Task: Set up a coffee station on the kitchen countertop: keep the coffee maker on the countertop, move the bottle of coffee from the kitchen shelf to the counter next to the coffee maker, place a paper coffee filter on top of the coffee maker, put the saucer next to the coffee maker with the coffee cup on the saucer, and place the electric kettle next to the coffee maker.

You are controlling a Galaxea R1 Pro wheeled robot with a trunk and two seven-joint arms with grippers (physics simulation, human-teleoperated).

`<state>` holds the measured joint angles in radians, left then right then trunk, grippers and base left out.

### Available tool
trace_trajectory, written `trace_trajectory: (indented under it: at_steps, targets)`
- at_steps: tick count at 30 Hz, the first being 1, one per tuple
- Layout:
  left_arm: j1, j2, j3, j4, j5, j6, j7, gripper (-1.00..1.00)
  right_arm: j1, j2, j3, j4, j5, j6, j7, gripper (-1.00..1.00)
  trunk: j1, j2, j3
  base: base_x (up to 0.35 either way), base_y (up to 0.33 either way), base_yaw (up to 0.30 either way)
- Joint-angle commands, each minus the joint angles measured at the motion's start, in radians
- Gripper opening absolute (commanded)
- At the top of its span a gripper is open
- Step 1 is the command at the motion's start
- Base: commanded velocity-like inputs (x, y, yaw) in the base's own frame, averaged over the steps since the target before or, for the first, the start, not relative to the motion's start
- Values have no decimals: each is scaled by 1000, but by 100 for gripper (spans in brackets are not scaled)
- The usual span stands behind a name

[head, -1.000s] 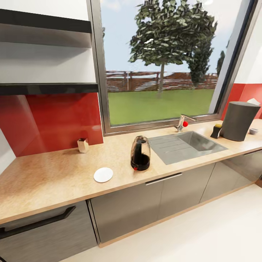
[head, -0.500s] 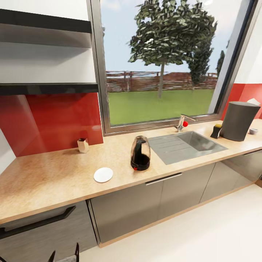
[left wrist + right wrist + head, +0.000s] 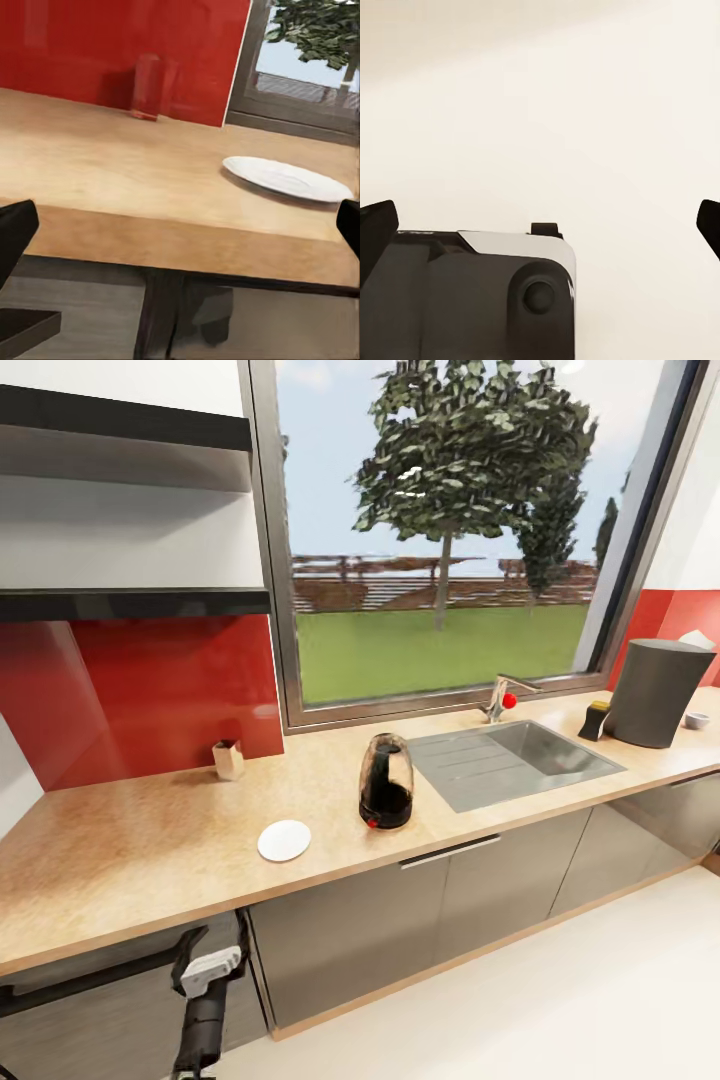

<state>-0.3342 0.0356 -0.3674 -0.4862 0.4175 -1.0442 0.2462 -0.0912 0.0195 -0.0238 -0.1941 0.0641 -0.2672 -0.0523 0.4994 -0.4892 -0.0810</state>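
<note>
A white saucer [image 3: 284,840] lies on the wooden countertop [image 3: 150,850] near its front edge, and it appears again as the saucer [image 3: 285,178] in the left wrist view. Right of it stands a dark glass domed appliance [image 3: 386,781] with a red button; I cannot tell whether it is the kettle or the coffee maker. My left arm [image 3: 203,1010] reaches up below the counter edge, in front of the drawer. The left gripper [image 3: 180,232] is open and empty, level with the counter edge. The right gripper [image 3: 540,225] is open and empty, over pale floor.
A small clear glass [image 3: 229,759] stands against the red backsplash. The steel sink [image 3: 520,755] with its tap sits to the right, then a tall dark grey cylinder [image 3: 655,692], a black-yellow item [image 3: 597,718] and a small cup [image 3: 697,720]. Two dark shelves [image 3: 130,603] hang at upper left.
My left arm has risen from the bottom edge of the head view towards the counter front. The things on the counter have not moved.
</note>
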Motion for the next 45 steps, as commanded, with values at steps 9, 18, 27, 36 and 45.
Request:
trace_trajectory:
  at_steps: [9,18,27,36,45]
  targets:
    - [-40,-35,-8,-168,2,17,14,100,-1,0,-2,2,8,-3,-4,100,0,-2,-2,0,0,0]
    - [-157,25,11,-379,7,624,21,100,-1,0,-3,-7,7,-2,-8,100,0,-2,-2,0,0,0]
    - [-237,94,262,-544,1,1345,-82,100,-1,113,-1,-325,4,-1,-1,100,0,-2,-2,0,0,0]
    - [-236,155,279,-545,10,1561,-100,100,-48,155,313,-777,-2,25,-3,100,0,-2,-2,0,0,0]
    - [-286,159,278,-556,16,1778,-122,100,-205,155,474,-1027,-320,415,-6,100,0,-2,-2,0,0,0]
